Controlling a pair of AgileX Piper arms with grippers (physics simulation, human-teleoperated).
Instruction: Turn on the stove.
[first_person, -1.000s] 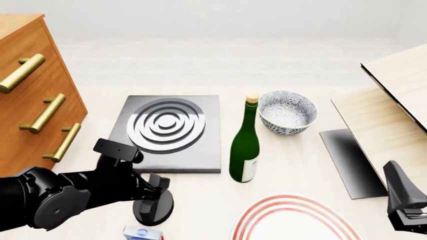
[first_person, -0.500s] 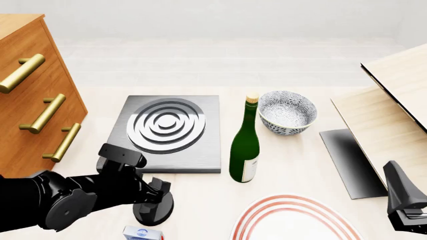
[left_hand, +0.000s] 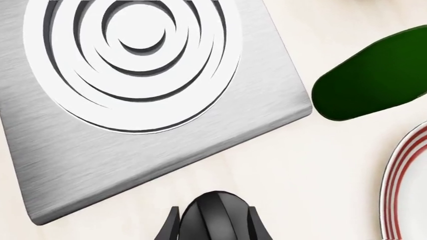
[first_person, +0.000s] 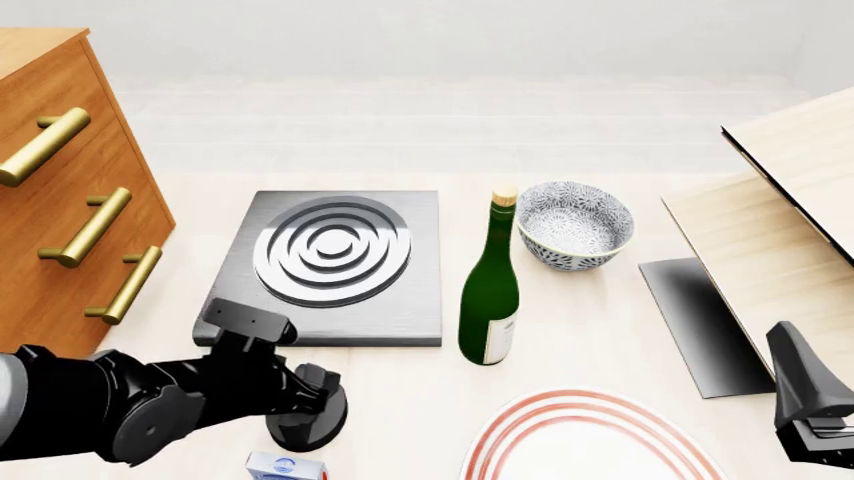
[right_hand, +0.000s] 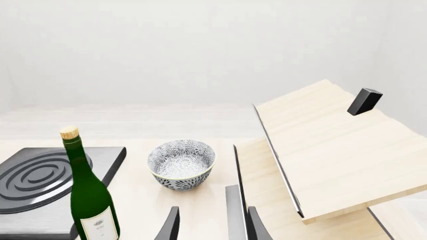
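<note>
the left arm reaches low over the table, its left gripper (first_person: 310, 393) with jaws parted over the knob (left_hand: 217, 217), just in front of the stove (first_person: 331, 265). a green bottle (first_person: 490, 300) stands just right of the stove, a patterned bowl (first_person: 574, 224) beyond it. the right gripper (right_hand: 212, 222) hangs well right of the stove, jaws narrowly parted, holding nothing.

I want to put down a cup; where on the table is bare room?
Bare: between the bottle and dark panel. Crowded: the near edge, with knob, left gripper, plate.
</note>
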